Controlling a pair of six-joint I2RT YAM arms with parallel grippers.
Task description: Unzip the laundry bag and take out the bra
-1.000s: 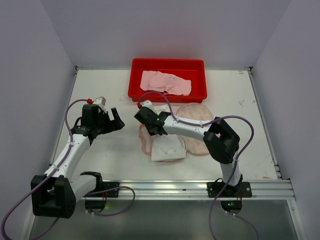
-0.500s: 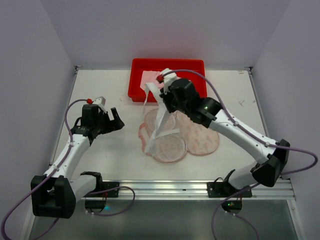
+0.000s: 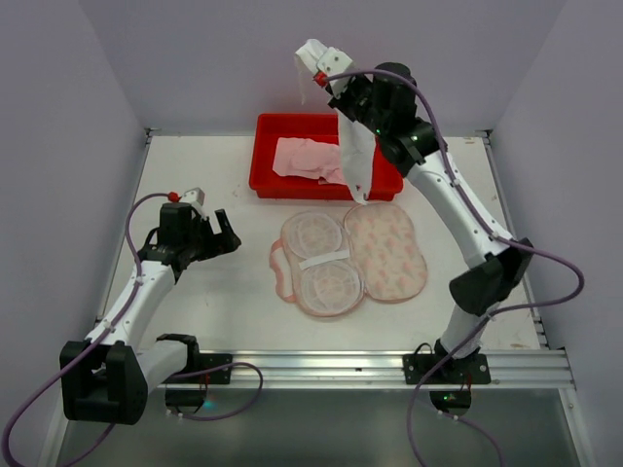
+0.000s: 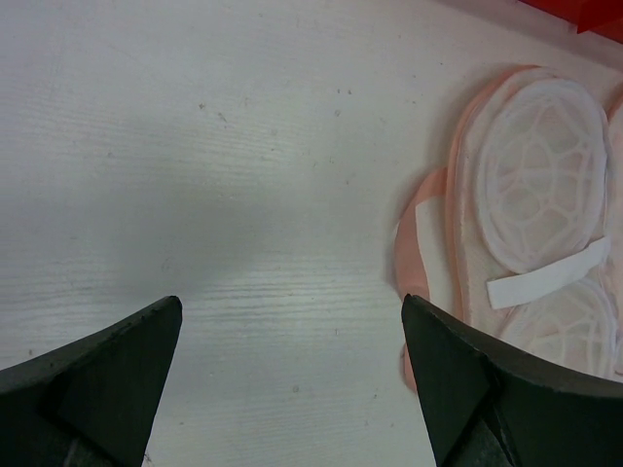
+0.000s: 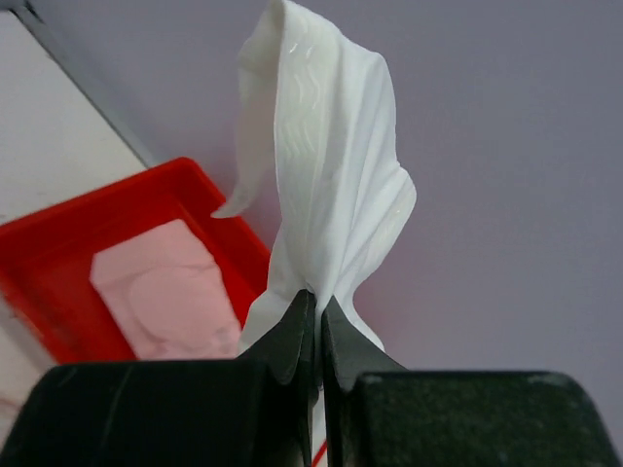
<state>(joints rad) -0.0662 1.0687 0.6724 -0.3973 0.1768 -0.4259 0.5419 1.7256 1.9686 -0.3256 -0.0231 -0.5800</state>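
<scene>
White bra (image 5: pixel 331 175) hung from right gripper (image 5: pixel 313 311), jaws pinched tight on thin fold, high over red tray (image 3: pixel 261 180) at far edge. Unzipped laundry bag (image 3: pixel 384 248) lay mid-table. Empty left gripper (image 4: pixel 292 304) spread wide toward left edge. Risk imo: thin pinch slips, bra drops onto bag.

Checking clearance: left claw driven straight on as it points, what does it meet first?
Probably bare table; the laundry bag sits right of the left claw's line, depth unclear.

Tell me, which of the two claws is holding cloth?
The right gripper, raised high, pinches the white bra; the left gripper hovers low, open and empty.
</scene>
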